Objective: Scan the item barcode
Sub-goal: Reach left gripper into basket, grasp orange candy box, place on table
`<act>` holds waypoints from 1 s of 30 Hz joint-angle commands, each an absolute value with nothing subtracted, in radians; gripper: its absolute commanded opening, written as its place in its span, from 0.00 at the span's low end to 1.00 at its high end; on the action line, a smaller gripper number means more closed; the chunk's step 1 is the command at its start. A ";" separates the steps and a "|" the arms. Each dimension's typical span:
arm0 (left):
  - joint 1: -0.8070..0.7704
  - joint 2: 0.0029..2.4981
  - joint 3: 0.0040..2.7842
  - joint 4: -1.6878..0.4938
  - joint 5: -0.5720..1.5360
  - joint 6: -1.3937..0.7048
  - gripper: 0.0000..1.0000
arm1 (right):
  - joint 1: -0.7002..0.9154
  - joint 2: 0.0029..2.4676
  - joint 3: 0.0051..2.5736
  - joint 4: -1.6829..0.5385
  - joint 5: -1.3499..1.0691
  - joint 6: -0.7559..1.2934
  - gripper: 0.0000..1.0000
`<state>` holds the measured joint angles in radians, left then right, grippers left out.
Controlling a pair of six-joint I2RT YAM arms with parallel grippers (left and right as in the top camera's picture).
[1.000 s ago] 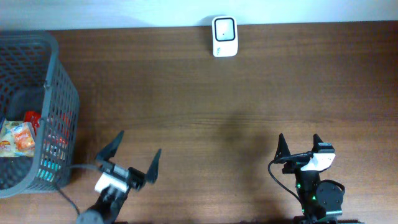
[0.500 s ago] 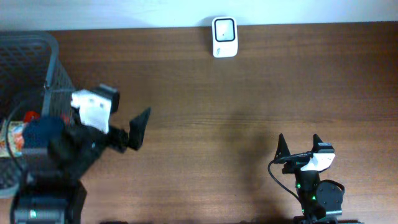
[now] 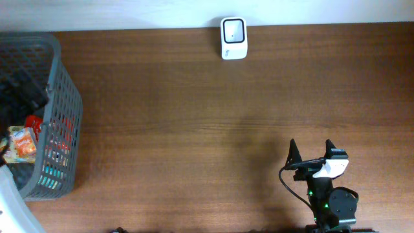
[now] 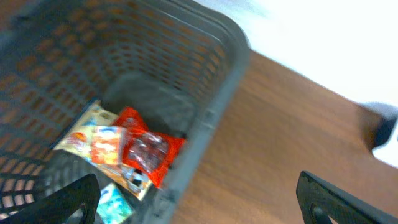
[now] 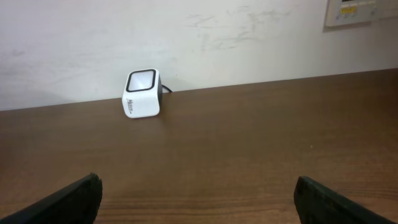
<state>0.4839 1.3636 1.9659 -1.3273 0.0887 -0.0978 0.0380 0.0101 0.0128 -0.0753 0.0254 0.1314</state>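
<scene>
A brown wooden table (image 3: 194, 116) fills the overhead view, with a pale wall (image 5: 74, 37) along its far edge. A grey mesh basket (image 3: 65, 110) stands at the table's left end, open side up, and holds the goods.

The left gripper (image 4: 198, 183) hangs over the side of the basket that faces the table's middle. Its fingers are spread wide and hold nothing. In the overhead view it shows as a dark blur above the basket, with a white part of its arm at the near left corner. The right gripper (image 3: 311, 145) sits at the near right of the table, fingers likewise spread and empty, pointing toward the far edge.

The white scanner (image 3: 233, 37) stands at the far edge against the wall, its dark-framed window facing up and toward the near side. Bare wood separates it from the right gripper, well apart.

On the basket floor a yellow-orange packet (image 4: 93, 137) and a red packet (image 4: 146, 152) lie flat, touching each other, close to the inner wall. A smaller teal packet (image 4: 115, 202) lies just beside them. The wrist view is blurred, so neither the packets' long axes nor any barcode can be made out. The packets lie below the left gripper, toward its left finger. The basket wall stands between them and the open table.
</scene>
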 commanded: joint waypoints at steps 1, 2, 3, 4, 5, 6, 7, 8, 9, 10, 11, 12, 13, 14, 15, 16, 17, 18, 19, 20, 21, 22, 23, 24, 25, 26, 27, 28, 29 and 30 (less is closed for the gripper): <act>0.627 1.422 1.984 -1.271 0.078 -0.252 0.99 | 0.032 0.004 0.006 -0.079 0.038 0.127 0.99; 0.687 1.468 1.984 -1.257 0.078 -0.310 0.99 | 0.032 0.004 0.006 -0.079 0.037 0.128 0.98; 0.736 1.535 1.984 -1.238 0.078 -0.322 0.99 | 0.032 0.004 0.006 -0.079 0.037 0.128 0.98; 0.759 1.581 1.984 -1.238 0.073 -0.322 0.99 | 0.032 0.004 0.006 -0.079 0.037 0.128 0.98; 0.775 1.618 1.984 -1.239 0.070 -0.323 0.99 | 0.032 0.004 0.006 -0.080 0.037 0.128 0.98; 0.799 1.667 1.984 -1.232 0.070 -0.326 0.99 | 0.032 0.004 0.006 -0.079 0.037 0.128 0.98; 0.814 1.712 1.984 -1.232 0.070 -0.326 0.99 | 0.032 0.004 0.006 -0.079 0.037 0.128 0.98; 0.823 1.752 1.984 -1.240 0.070 -0.326 0.99 | 0.032 0.004 0.006 -0.079 0.037 0.128 0.98; 0.826 1.795 1.984 -1.258 0.071 -0.326 0.99 | 0.032 0.004 0.006 -0.079 0.037 0.128 0.98; 0.826 1.824 1.984 -1.267 0.074 -0.326 0.99 | 0.032 0.004 0.006 -0.079 0.037 0.128 0.98; 0.825 1.855 1.984 -1.269 0.074 -0.326 0.99 | 0.032 0.004 0.006 -0.079 0.038 0.128 0.98; 0.823 1.879 1.984 -1.269 0.073 -0.326 0.99 | 0.032 0.004 0.006 -0.079 0.037 0.128 0.98; 0.823 1.902 1.984 -1.272 0.072 -0.326 0.99 | 0.032 0.004 0.006 -0.079 0.037 0.127 0.98; 0.820 1.913 1.983 -1.275 0.070 -0.326 0.99 | 0.032 0.004 0.006 -0.079 0.037 0.127 0.98; 0.815 1.921 1.983 -1.277 0.057 -0.326 0.99 | 0.032 0.004 0.006 -0.079 0.037 0.128 0.99; 0.804 1.929 1.983 -1.280 0.025 -0.326 0.99 | 0.032 0.004 0.006 -0.079 0.037 0.128 0.98; 0.787 1.938 1.983 -1.296 0.002 -0.325 0.99 | 0.032 0.004 0.006 -0.079 0.038 0.128 0.98; 0.762 1.955 1.983 -1.326 0.001 -0.325 0.99 | 0.032 0.004 0.006 -0.079 0.037 0.128 0.98; 0.750 1.967 1.983 -1.340 -0.008 -0.325 0.99 | 0.032 0.004 0.006 -0.079 0.037 0.128 0.98; 0.737 1.985 1.981 -1.348 -0.043 -0.325 0.99 | 0.032 0.004 0.006 -0.079 0.037 0.128 0.99; 0.730 2.000 1.978 -1.353 -0.085 -0.325 0.99 | 0.032 0.004 0.006 -0.079 0.037 0.128 0.98; 0.727 2.017 1.977 -1.357 -0.124 -0.325 0.99 | 0.032 0.004 0.006 -0.079 0.037 0.128 0.98; 0.727 2.045 1.977 -1.371 -0.128 -0.326 0.99 | 0.032 0.004 0.006 -0.079 0.037 0.128 0.98; 0.724 2.074 1.977 -1.377 -0.128 -0.325 0.99 | 0.032 0.004 0.006 -0.079 0.037 0.127 0.98; 0.713 2.097 1.977 -1.378 -0.128 -0.321 0.99 | 0.032 0.004 0.006 -0.079 0.037 0.128 0.98; 0.704 2.111 1.977 -1.378 -0.128 -0.320 0.99 | 0.032 0.004 0.006 -0.079 0.037 0.128 0.98; 0.682 2.136 1.977 -1.378 -0.129 -0.321 0.99 | 0.032 0.004 0.006 -0.079 0.037 0.128 0.98; 0.674 2.151 1.977 -1.366 -0.130 -0.321 0.99 | 0.032 0.004 0.006 -0.079 0.037 0.128 0.98; 0.674 2.161 1.977 -1.358 -0.134 -0.321 0.95 | 0.032 0.004 0.006 -0.079 0.037 0.128 0.98; 0.675 2.168 1.977 -1.355 -0.151 -0.321 0.85 | 0.032 0.004 0.006 -0.079 0.037 0.127 0.98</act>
